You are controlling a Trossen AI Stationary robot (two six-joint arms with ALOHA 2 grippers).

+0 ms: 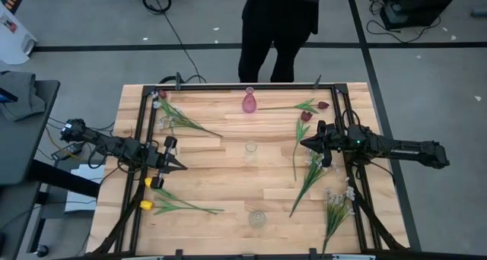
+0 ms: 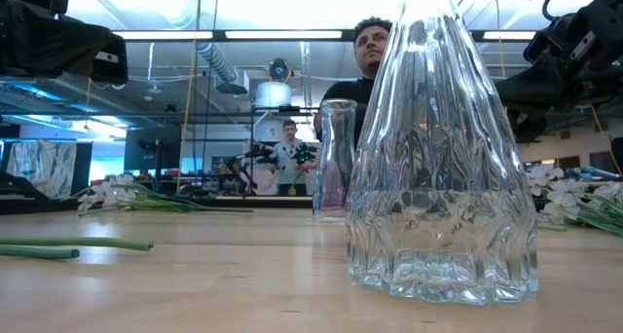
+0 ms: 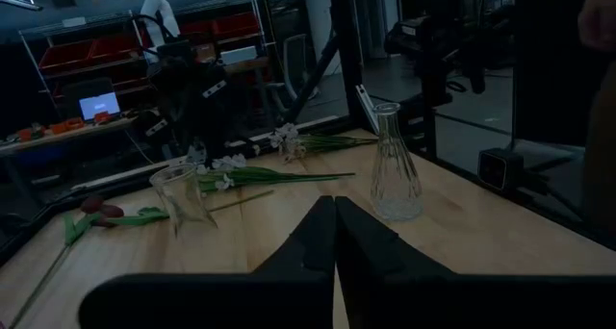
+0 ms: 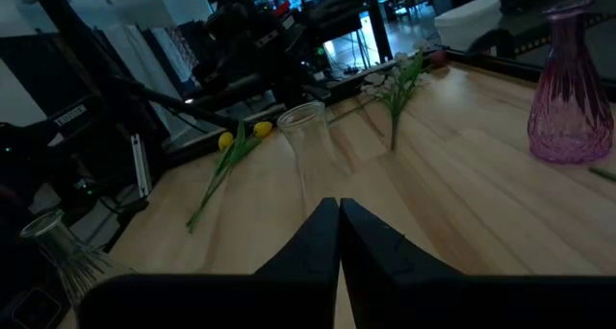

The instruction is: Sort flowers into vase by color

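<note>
The flowers are long green-stemmed artificial ones — yellow tulips (image 1: 147,204), dark red tulips (image 1: 306,116) and white blossom sprays (image 1: 335,201) — all lying flat on the wooden table (image 1: 221,169), none in a vase. Two yellow heads show just below the left gripper (image 1: 179,166), whose fingers are pressed together on nothing; another white spray (image 1: 169,115) lies beyond it. Two red heads lie just beyond the right gripper (image 1: 304,144), likewise closed and empty. There are three vases: one pink vase (image 1: 249,102) and two clear vases (image 1: 251,151) between the grippers.
</note>
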